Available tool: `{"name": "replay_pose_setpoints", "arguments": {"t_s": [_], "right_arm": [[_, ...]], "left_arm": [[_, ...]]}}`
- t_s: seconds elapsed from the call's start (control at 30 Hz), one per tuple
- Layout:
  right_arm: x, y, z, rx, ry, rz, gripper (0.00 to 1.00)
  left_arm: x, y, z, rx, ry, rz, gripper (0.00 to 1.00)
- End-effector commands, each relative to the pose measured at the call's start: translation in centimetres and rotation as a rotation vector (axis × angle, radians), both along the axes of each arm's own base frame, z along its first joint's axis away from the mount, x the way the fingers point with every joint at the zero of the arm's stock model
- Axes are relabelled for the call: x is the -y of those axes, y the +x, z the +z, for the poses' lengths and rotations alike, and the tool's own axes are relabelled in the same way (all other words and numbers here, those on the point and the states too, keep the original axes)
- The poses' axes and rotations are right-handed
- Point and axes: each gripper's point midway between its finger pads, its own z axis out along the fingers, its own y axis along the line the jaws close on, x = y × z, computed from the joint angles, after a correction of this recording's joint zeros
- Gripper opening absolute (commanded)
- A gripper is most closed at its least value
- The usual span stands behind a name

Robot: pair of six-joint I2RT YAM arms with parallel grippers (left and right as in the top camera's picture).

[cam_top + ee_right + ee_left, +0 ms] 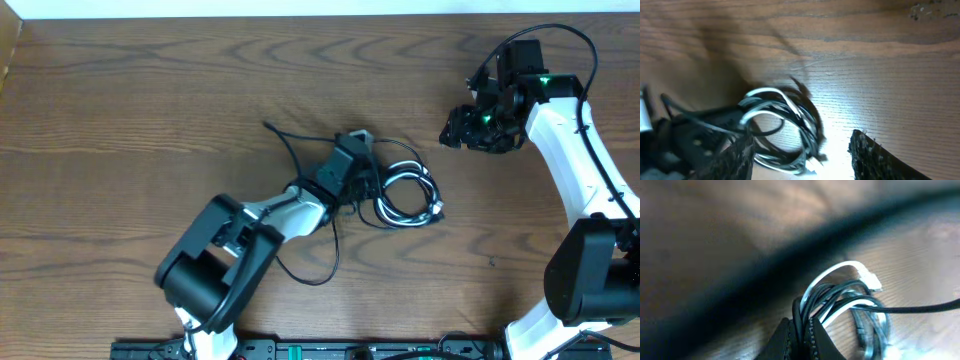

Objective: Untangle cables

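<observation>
Nearest, a black rail (pixel 300 350) runs along the front edge of the bench (pixel 150 130), a flat top of dark brown wood with long wavy grain and a dull sheen. From the rail the left arm, white with glossy black joints, reaches out to mid-bench, where the left hand (pixel 350 160) is clenched on the cables (pixel 405 195): the left wrist view shows several thin black cords pinched between its dark, stitched-looking fingers (pixel 790 340). Just past the grip the cords form a loose round coil lying on the wood, smooth black strands wound with a shiny white cord (pixel 840 270) that ends in a small pale plug. The left arm's own black cable trails across the grain toward the far left. Further off to the right, well apart from the coil, the right hand (pixel 478 125) hangs released, its rough black fingers (pixel 875 155) spread wide with nothing between them. Beyond the far edge lies a pale strip (pixel 300 8)
</observation>
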Motion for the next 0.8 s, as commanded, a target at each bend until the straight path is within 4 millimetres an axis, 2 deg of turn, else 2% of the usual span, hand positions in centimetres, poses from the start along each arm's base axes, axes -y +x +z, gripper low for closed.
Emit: {"name": "replay_pose_setpoints", "arguments": {"t_s": [0.0, 0.1, 0.2, 0.27, 0.37, 0.47, 0.77], "right_arm": [[0.1, -0.1, 0.0, -0.001, -0.008, 0.017, 0.59], [-0.7, -0.2, 0.2, 0.006, 0.034, 0.061, 0.59], [-3.0, -0.5, 1.2, 0.034, 0.163, 0.162, 0.58], [-4.0, -0.7, 1.8, 0.051, 0.224, 0.209, 0.58], [-4.9, -0.8, 2.4, 0.074, 0.279, 0.255, 0.59], [-5.4, -0.7, 2.7, 0.094, 0.301, 0.279, 0.59], [-8.6, -1.3, 3.8, 0.146, 0.377, 0.407, 0.59]], "left_arm": [[0.0, 1.1, 6.6, 0.172, -0.069, -0.078, 0.08], [-0.1, 1.0, 10.9, 0.261, -0.12, -0.099, 0.07], [-0.2, 0.5, 15.2, 0.341, -0.176, -0.108, 0.07], [-0.4, 0.1, 17.6, 0.388, -0.203, -0.107, 0.08], [-0.8, -0.3, 20.0, 0.437, -0.232, -0.104, 0.07], [-1.0, -0.6, 21.0, 0.452, -0.243, -0.105, 0.07], [-1.4, -0.6, 20.2, 0.407, -0.234, -0.091, 0.07]]}}
